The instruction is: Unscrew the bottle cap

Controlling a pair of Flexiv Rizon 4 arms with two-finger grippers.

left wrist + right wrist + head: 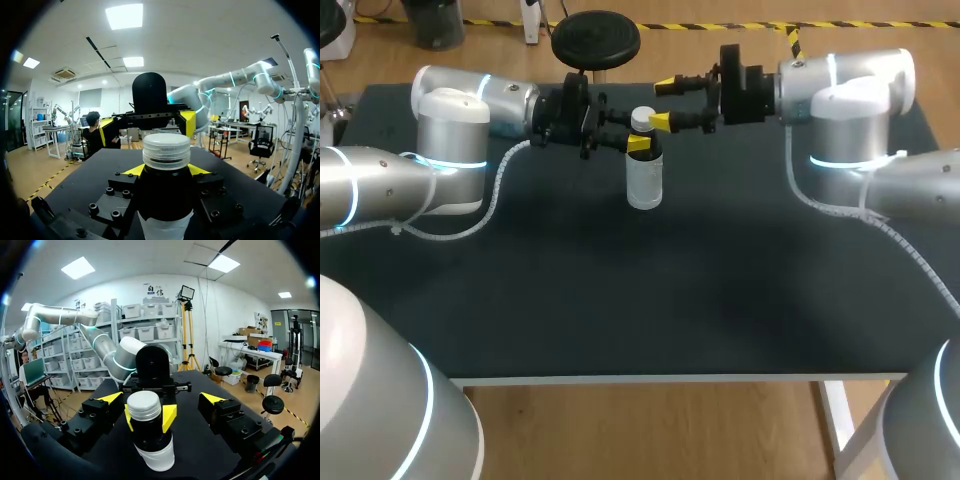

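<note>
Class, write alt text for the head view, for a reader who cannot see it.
An upright dark bottle with a white cap stands on the dark table, its neck gripped by the left hand. The right hand is open at cap height, just beside the cap.

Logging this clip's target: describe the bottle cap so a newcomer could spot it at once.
At the far middle of the black table, a dark plastic bottle stands upright, the left gripper shut on its neck. On top sits the white ribbed cap, the only white round piece among yellow fingertips.
</note>
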